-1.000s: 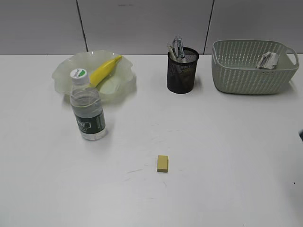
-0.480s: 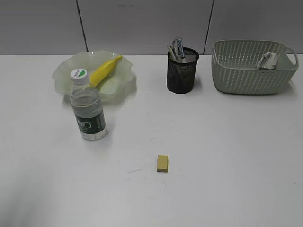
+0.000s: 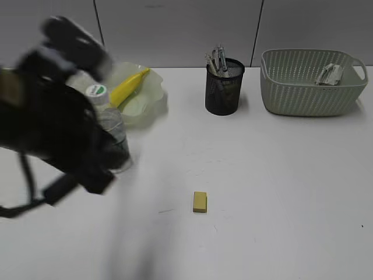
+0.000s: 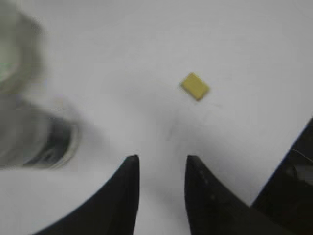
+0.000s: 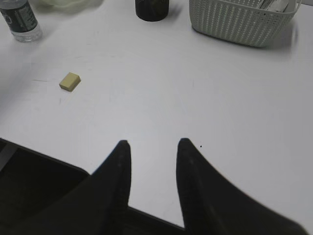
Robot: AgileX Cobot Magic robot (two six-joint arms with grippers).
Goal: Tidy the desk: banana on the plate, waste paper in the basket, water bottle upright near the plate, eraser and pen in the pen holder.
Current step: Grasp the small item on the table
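Along the worktop's (image 3: 280, 192) far edge stand three containers. The pale green plate (image 3: 152, 96) toward the far left corner holds the banana (image 3: 129, 86). The black mesh pen holder (image 3: 224, 87) at the middle of that edge holds pens (image 3: 218, 60). The slatted basket (image 3: 309, 87) at the far right corner holds crumpled waste paper (image 3: 328, 75). The water bottle (image 3: 111, 131) stands upright just in front of the plate, partly hidden by the blurred left arm (image 3: 55, 125). The yellow eraser (image 3: 200, 202) lies alone on the bare middle of the worktop, toward the near edge. The left gripper (image 4: 161, 169) hangs parted and empty above the surface short of the eraser; the right gripper (image 5: 153, 152) is likewise parted, holding nothing, over the near edge.
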